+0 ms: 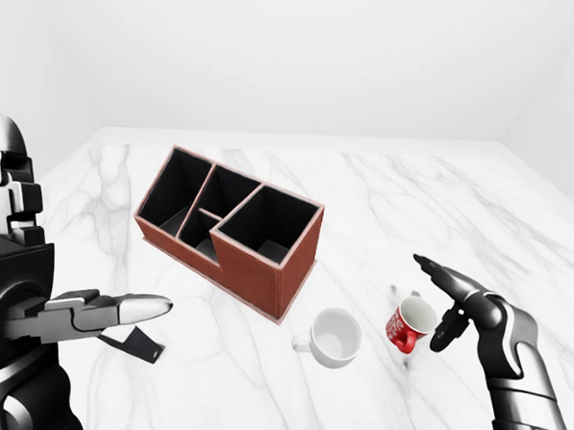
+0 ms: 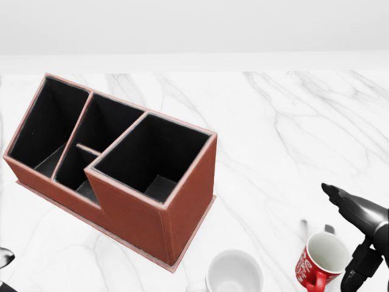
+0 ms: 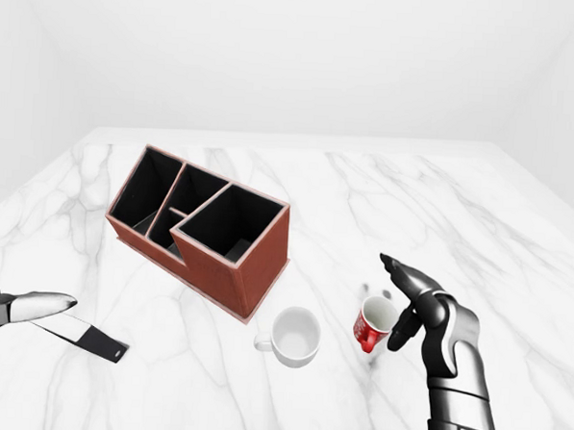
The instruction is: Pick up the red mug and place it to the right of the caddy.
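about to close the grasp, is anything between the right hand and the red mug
Nothing visible. The right hand is open right beside the red mug; the white mug sits on the mug's other side, toward the caddy.

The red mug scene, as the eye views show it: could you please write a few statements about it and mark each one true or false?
1. The red mug stands upright on the marble table. True.
2. The right hand has its fingers closed round the red mug. False: the fingers are open beside and above the mug, at its right.
3. The white mug lies to the left of the red mug in the left-eye view. True.
4. The red mug sits inside the caddy. False: it stands on the table, to the lower right of the caddy.
5. The left hand holds the white mug. False: it is open and holds nothing.
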